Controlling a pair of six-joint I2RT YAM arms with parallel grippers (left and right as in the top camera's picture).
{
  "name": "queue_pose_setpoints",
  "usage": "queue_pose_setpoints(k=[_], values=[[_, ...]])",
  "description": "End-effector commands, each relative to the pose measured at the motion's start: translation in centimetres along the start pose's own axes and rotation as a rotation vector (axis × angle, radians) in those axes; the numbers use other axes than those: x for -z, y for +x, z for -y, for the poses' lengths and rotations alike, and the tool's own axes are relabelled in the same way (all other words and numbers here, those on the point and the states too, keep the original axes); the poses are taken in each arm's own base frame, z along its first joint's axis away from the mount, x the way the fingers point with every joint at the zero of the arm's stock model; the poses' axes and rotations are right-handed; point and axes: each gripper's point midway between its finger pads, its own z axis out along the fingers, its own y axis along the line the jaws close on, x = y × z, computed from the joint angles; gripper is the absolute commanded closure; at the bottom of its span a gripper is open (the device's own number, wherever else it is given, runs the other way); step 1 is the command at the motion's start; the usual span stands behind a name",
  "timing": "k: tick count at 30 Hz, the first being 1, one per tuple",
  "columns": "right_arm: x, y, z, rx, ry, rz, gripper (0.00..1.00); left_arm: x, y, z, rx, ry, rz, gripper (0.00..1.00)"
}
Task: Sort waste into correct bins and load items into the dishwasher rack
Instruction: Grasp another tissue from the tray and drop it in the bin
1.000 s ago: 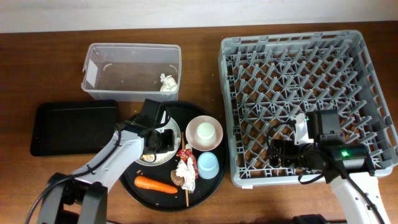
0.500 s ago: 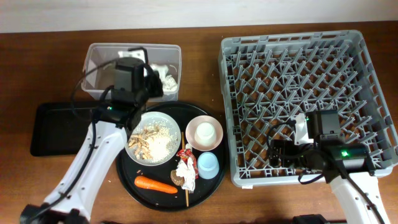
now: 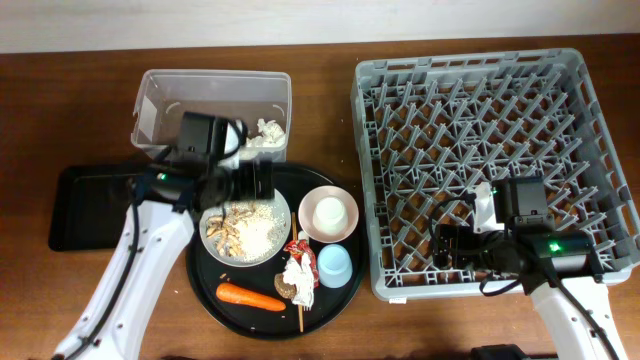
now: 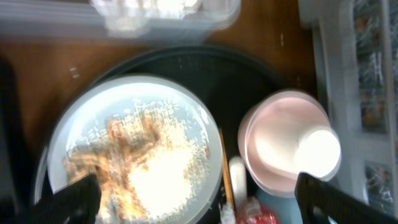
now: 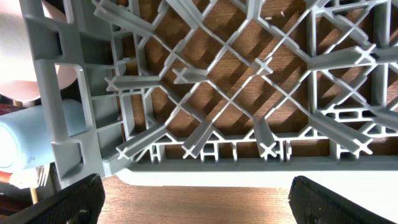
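Note:
My left gripper point(image 3: 254, 184) hangs open above the far rim of the white plate point(image 3: 247, 226), which holds beige food scraps point(image 4: 134, 165); nothing is between its fingers point(image 4: 73, 198). Crumpled tissues point(image 3: 262, 135) lie in the clear tub point(image 3: 165, 110). The black tray point(image 3: 105, 205) sits left of it. On the round tray are a pink bowl point(image 3: 345, 228) with a white cup point(image 3: 329, 211) in it, a blue cup point(image 3: 334, 265), a red wrapper point(image 3: 299, 247), a tissue point(image 3: 297, 273), a brown lump point(image 3: 283, 289) and a carrot point(image 3: 250, 297). My right gripper point(image 3: 450, 247) is open over the front of the grey rack point(image 3: 480, 80).
The round black tray point(image 3: 215, 295) lies between the bins and the rack. A thin wooden stick point(image 3: 300, 318) pokes out near its front. The rack's front wall point(image 5: 249, 165) is just under my right gripper point(image 5: 199, 202), with bare table before it.
My left arm went from the plate up to the clear tub, then came back toward the plate with its jaws now open. More white tissue lies in the tub. The right arm stayed still.

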Motion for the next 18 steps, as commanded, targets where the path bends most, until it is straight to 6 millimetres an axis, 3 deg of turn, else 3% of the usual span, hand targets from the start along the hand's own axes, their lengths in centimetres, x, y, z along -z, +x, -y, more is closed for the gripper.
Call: queue_pose_setpoints(k=[1, 4, 6, 14, 17, 18], values=[[0.3, -0.3, 0.1, 0.006, 0.008, 0.014, 0.02, -0.6, 5.3, 0.3, 0.022, 0.051, -0.213, 0.01], [0.3, -0.3, 0.1, 0.006, 0.008, 0.014, 0.02, -2.6, 8.2, -0.2, 0.038, 0.062, -0.279, 0.01], [0.3, -0.3, 0.1, 0.006, 0.008, 0.014, 0.02, -4.0, 9.4, 1.7, 0.036, 0.185, -0.298, 0.01], [0.3, -0.3, 0.1, 0.006, 0.008, 0.014, 0.02, -8.2, 12.1, 5.7, -0.053, 0.293, -0.399, 0.04], [0.3, -0.3, 0.1, 0.006, 0.008, 0.012, 0.02, -8.7, 11.8, 6.3, -0.067, 0.314, -0.385, 0.29], [0.3, -0.2, 0.1, 0.005, 0.008, 0.01, 0.02, -8.7, 11.7, 6.3, -0.069, 0.316, -0.379, 0.57]])
